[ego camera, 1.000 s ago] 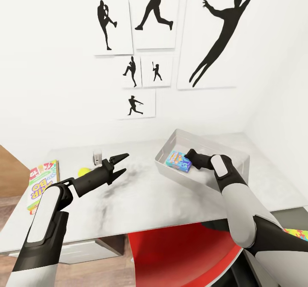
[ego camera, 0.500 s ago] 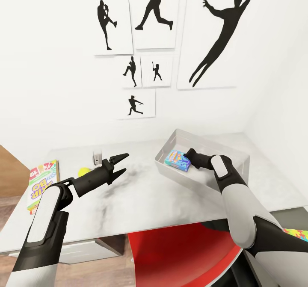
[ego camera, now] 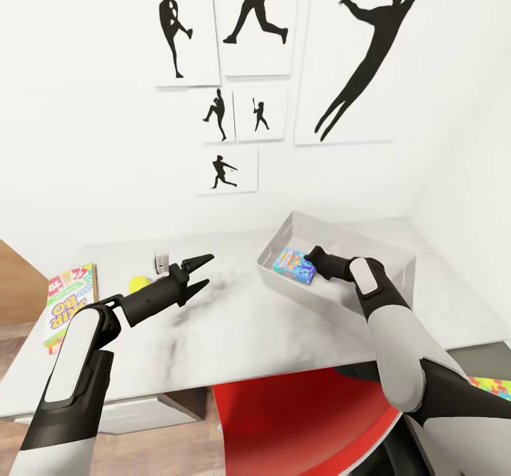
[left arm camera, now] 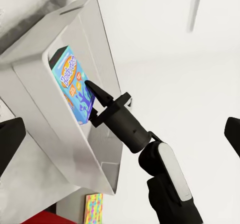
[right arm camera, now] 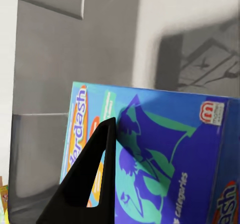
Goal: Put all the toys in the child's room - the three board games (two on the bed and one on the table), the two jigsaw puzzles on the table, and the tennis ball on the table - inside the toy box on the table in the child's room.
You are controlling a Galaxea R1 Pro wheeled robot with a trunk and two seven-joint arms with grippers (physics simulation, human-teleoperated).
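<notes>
The right fingers [ego camera: 312,256] reach into the toy box [ego camera: 397,259], a light grey bin with sloping sides that sits on the marbled worktop [ego camera: 248,320]. Between them is a blue board game box [ego camera: 296,265] with orange lettering, held tilted inside the bin near its wall. In the left wrist view one dark fingertip [left arm camera: 95,90] lies against the printed face of this box [left arm camera: 72,86], with the rest of the fingers wrapped round the box's lower end. In the right wrist view a black fingertip [right arm camera: 95,169] lies flat on the blue face [right arm camera: 165,164], with the grey floor of the bin [right arm camera: 75,59] beyond it. The right fingers are closed on the blue box.

The left fingers [ego camera: 202,272] hover above the bare middle of the worktop, spread apart and holding nothing. Behind their wrist, beside the arm, the tennis ball [ego camera: 139,284] rests on the worktop. Farther out on that side, at the worktop's edge, lies the white and green SKIP BO box [ego camera: 67,302], flat, well apart from both sets of fingers.

A corner of a multicoloured jigsaw puzzle [ego camera: 497,387] shows below the worktop's edge, beside the right arm. A red chair seat [ego camera: 298,419] sits under the near edge. Black athlete silhouettes [ego camera: 369,57] hang on the white wall behind.
</notes>
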